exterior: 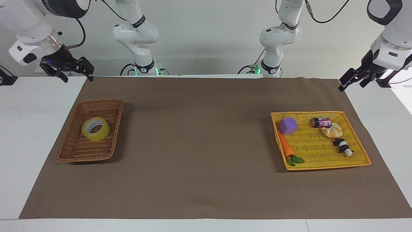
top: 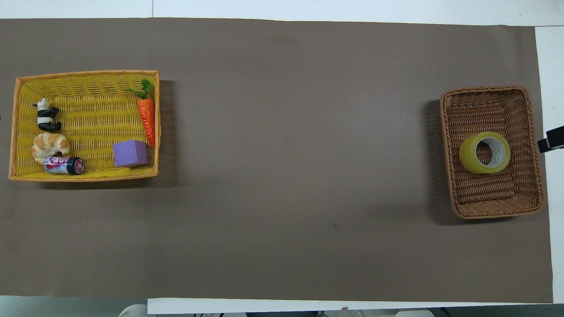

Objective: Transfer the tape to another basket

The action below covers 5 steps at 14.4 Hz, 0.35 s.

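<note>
The yellow tape (exterior: 95,129) lies flat in the brown wicker basket (exterior: 74,154) at the right arm's end of the table; it also shows in the overhead view (top: 484,152), inside the basket (top: 498,210). My right gripper (exterior: 77,75) is open and empty, raised over the table edge beside the mat's corner, clear of the basket; only its tip (top: 551,144) shows in the overhead view. My left gripper (exterior: 351,86) is open and empty, raised over the mat's corner at the left arm's end.
A shallow yellow woven tray (exterior: 325,166) at the left arm's end holds a purple cube (exterior: 287,125), a carrot (exterior: 285,148), a small can (exterior: 321,122), a croissant (exterior: 333,130) and a panda figure (exterior: 343,147). A brown mat (exterior: 199,135) covers the table.
</note>
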### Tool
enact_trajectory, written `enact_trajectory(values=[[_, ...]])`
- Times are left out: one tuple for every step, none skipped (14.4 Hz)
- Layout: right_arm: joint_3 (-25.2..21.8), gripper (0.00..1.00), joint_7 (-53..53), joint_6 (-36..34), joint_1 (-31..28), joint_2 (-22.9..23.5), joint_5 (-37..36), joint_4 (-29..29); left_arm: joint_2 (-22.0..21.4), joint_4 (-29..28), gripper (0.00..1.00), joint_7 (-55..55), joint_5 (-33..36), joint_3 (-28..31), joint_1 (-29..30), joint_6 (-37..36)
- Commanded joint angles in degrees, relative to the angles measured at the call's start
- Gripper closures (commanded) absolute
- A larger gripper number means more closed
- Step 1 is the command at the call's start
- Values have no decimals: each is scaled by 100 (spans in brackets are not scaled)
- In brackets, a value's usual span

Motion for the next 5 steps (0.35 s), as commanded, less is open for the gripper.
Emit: enact_trajectory(values=[[49,0,198,-164,-26,190,-105,235,-82,2,0,314,96,-106,82,-183],[49,0,224,-164,-26,208,-105,244,-82,2,0,472,105,-97,82,-183],[57,0,268,-164,-26,199,-105,244,-82,-7,0,561,113,-97,91,-183],[49,0,277,-164,-26,199,-105,236,-82,-7,0,596,122,-97,74,-175],[49,0,277,-164,-26,190,-113,244,-82,-16,0,640,122,-97,47,-157]])
